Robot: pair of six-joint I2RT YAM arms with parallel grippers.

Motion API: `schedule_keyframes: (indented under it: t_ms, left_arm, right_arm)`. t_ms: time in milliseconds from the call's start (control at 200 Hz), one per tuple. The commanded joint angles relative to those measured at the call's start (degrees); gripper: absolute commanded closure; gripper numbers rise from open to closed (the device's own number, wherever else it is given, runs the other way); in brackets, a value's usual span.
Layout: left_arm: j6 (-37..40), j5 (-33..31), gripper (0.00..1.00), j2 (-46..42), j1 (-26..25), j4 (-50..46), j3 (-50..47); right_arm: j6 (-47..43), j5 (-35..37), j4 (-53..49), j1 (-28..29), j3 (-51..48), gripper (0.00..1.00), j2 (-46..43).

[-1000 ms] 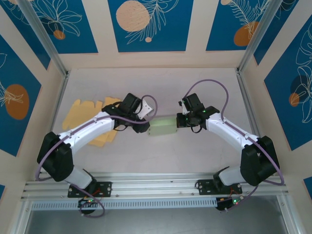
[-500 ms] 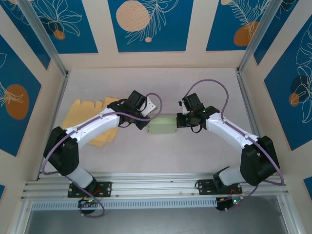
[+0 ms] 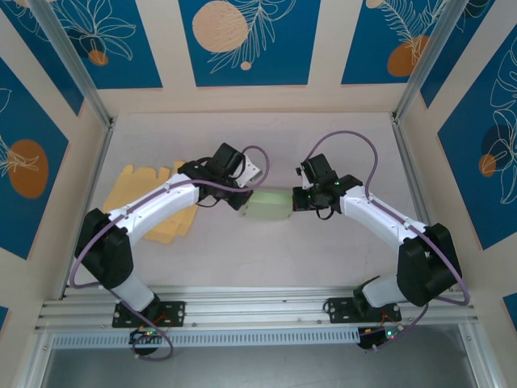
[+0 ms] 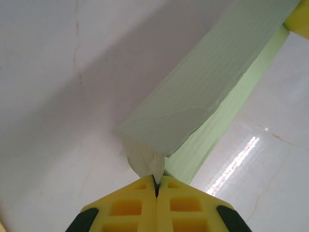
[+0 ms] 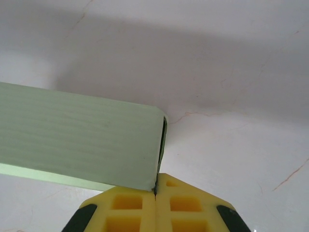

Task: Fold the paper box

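Though already raised from flat into a pale green sleeve, counts as only partly folded. At far left of the table, well apart from the work: a stack of flat yellow blanks, untouched. Next, the left gripper, clenched tight on a thin whitish corner flap at the left end of the paper box, with nothing but that paper edge between the pads. Near the table's middle, between the two arms, the box itself: long panels creased and standing as a flattish tube, whether resting on the surface or held off it, and how far, hard to say. At its right end, the right gripper, likewise clamped shut on the paper box, pinching the edge where a panel rounds over.

Done, by the look of it: walls formed, shape opened. Left, by judgement: tucking in the end flaps and closing both ends.

Hard to make out, from above: the left fingertips, buried under the arm's own wrist. In the left wrist view, far end of the box cut off, interior unseen; flap folding inward or merely gripped, impossible to tell. In the right wrist view, left part of the box cropped, and only a dark slit at the end, too narrow to show any flap inside.
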Motion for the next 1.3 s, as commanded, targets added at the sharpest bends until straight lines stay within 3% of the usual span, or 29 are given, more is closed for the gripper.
schedule_keyframes:
  t_ms: [0,100,300,510,1295]
  left_arm:
    - [-1.5,4.7,1.00,0.4,-0.1,-1.8,2.0]
    - [-1.6,4.6,1.00,1.1,-0.1,-2.4,1.7]
    - [-1.5,3.1,1.00,1.4,0.2,-1.3,-0.2]
    - [-0.4,0.5,1.00,2.1,0.5,-0.7,-1.1]
    - [-5.6,10.1,1.00,4.0,4.4,-8.2,6.5]
  right_arm:
    - [0.0,0.0,-3.8,1.1,0.9,1.00,1.2]
    - [0.5,-0.3,-3.7,1.2,1.5,1.00,0.9]
    - [1.5,0.8,-3.3,1.3,2.8,0.87,0.9]
    - [1.5,1.7,-2.4,1.2,4.2,0.86,1.7]
    - [0.0,3.3,-6.4,2.3,9.0,0.84,4.4]
